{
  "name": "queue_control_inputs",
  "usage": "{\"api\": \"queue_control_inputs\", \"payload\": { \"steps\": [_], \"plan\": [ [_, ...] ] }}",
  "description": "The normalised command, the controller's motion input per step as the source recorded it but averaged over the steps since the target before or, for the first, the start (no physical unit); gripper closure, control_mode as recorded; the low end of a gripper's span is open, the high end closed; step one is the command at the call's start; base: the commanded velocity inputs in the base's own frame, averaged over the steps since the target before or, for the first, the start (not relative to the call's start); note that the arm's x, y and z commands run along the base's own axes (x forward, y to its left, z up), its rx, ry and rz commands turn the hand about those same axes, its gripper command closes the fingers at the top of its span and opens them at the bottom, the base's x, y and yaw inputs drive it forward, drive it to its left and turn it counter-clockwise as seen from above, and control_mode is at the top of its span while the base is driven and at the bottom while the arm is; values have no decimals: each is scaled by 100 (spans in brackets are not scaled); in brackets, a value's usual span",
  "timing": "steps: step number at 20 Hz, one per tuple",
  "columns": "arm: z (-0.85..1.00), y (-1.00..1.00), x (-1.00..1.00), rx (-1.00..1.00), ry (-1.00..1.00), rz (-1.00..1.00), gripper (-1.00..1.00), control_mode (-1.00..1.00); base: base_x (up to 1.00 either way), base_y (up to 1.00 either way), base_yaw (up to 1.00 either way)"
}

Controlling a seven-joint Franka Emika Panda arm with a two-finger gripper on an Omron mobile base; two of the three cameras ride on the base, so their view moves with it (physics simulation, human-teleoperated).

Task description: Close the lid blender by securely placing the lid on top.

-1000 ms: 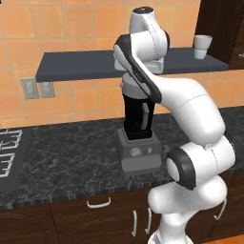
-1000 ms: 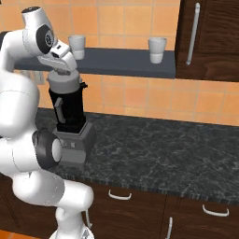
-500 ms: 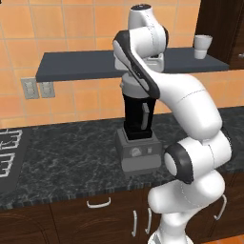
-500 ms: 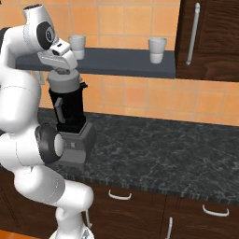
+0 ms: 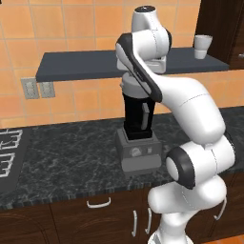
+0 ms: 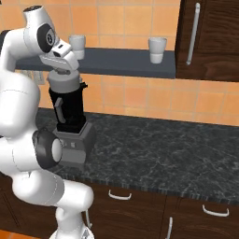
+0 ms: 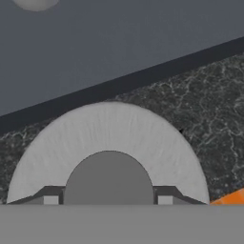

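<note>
- The blender (image 5: 139, 138) stands upright on the dark speckled surface (image 5: 66, 157), its black jar on a boxy grey base with dials on the front.
- The jar's grey side handle (image 6: 59, 109) shows clearly in the right base view.
- The lid (image 7: 108, 143), a light-grey round disc, sits at the mouth of the jar; in the right base view it (image 6: 64, 82) lies directly on top of the black jar, though whether it is fully seated cannot be told.
- The gripper (image 6: 63, 71) hangs straight above the lid, pointing down at it from the bent white arm.
- In the hand view the darker raised knob (image 7: 108, 178) at the lid's centre lies between the two finger tips (image 7: 51, 196), and the jaws are pinched onto it.
- A dark grey shelf (image 6: 121, 60) runs along the orange tiled wall behind the blender.
- Two white cups (image 6: 157, 50) stand on that shelf, one close behind the arm's wrist, the other well to the right.
- A double wall outlet (image 5: 38, 88) sits below the shelf's left end.
- Dark wooden drawers with pale handles (image 6: 119, 195) run under the surface.
</note>
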Motion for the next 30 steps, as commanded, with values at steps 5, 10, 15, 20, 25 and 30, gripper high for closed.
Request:
{"api": "queue_control_inputs", "payload": {
  "steps": [5,10,15,20,25,30],
  "plan": [
    [4,0,1,0,0,0,100,-100,0,0,0],
    [10,0,4,0,0,0,100,-100,0,0,0],
    [2,-30,-28,0,0,-3,100,-100,0,0,0],
    [-2,-2,-22,-2,3,0,100,-100,0,0,0],
    [0,12,-18,0,7,0,100,-100,0,0,0],
    [-13,-3,0,6,9,0,100,-100,0,0,0]
  ]
}}
